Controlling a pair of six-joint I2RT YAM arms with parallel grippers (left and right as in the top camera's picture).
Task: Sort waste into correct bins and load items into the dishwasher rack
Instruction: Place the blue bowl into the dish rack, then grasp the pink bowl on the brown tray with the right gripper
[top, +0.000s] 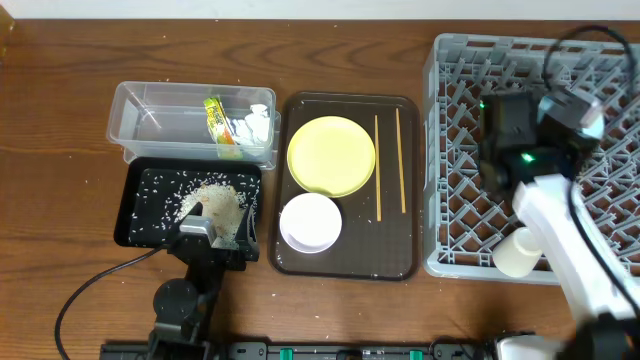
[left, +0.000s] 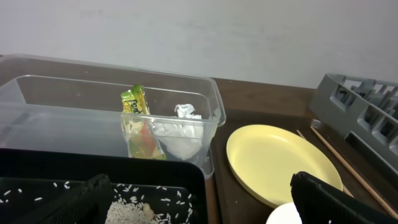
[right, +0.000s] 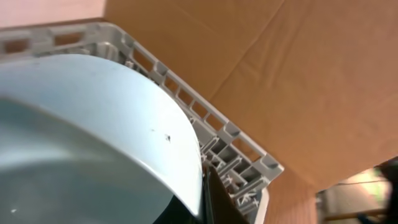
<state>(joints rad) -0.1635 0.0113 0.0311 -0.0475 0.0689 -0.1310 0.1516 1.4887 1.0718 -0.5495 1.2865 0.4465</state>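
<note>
My left gripper (top: 222, 228) (left: 208, 202) is open and empty, well above the near edge of the black tray (top: 140, 225), which holds rice scraps (top: 210, 203) (left: 134, 208). The clear tub (top: 150, 110) (left: 62, 118) holds the green-and-orange wrapper (top: 215, 118) (left: 134, 102) and white tissue (top: 252, 122) (left: 183, 134). The yellow plate (top: 331, 155) (left: 280, 162), white bowl (top: 310, 222) and two chopsticks (top: 389, 165) lie on the brown tray (top: 400, 255). My right gripper (top: 545, 120) (right: 208, 199) is shut on the rim of the light-blue bowl (top: 572, 103) (right: 93, 124), held on edge over the grey rack (top: 460, 150) (right: 236, 143).
Loose rice grains lie scattered on the wooden table (top: 60, 200) around the black tray. A black cable (top: 100, 275) runs along the table at the front left. Cardboard (right: 298, 74) stands behind the rack in the right wrist view.
</note>
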